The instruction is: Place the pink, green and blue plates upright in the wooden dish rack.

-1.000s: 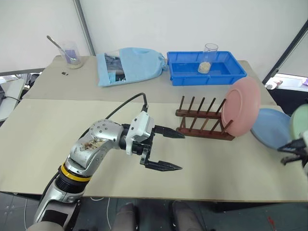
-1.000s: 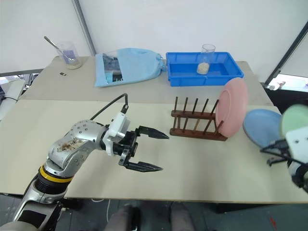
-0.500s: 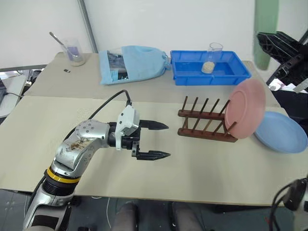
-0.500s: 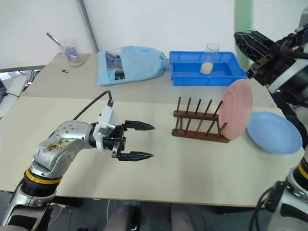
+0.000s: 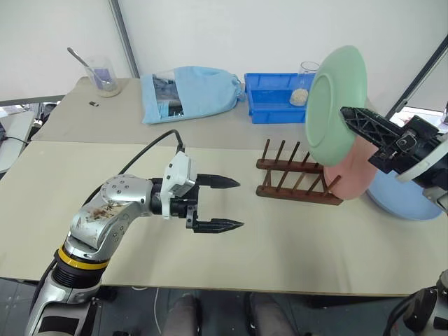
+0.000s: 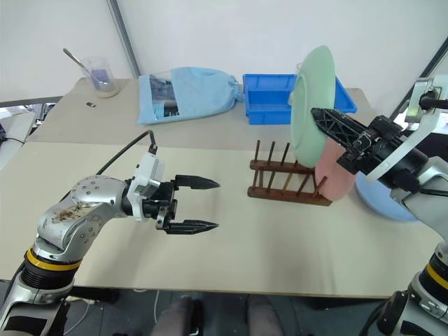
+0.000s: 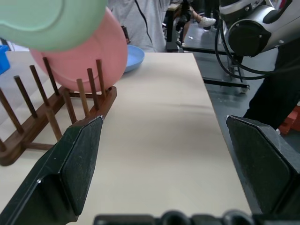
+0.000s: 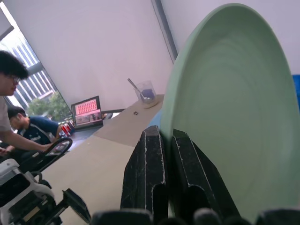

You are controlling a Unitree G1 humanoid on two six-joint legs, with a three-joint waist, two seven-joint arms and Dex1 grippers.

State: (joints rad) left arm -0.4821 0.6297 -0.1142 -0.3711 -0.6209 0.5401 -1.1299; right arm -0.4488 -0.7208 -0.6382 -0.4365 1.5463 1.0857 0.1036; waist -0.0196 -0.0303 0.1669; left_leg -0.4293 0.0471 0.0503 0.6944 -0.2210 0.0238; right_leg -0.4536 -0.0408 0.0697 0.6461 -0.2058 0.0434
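Counter point(image 5: 294, 238): right hand point(image 5: 350, 117), clamped on green plate point(image 5: 334, 105), now raised above wooden dish rack point(image 5: 297, 180); left hand point(image 5: 234, 204) wide open, empty.

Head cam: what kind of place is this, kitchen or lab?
Likely a robotics lab or test room, not a kitchen: a plain table against white partitions, a laptop and seated people, and another robot arm.

Bright even indoor light, soft faint shadows, sharp frames, no glare

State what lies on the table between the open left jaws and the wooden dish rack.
Nothing: in the left eye view, only bare tabletop separates the left gripper from the wooden dish rack.
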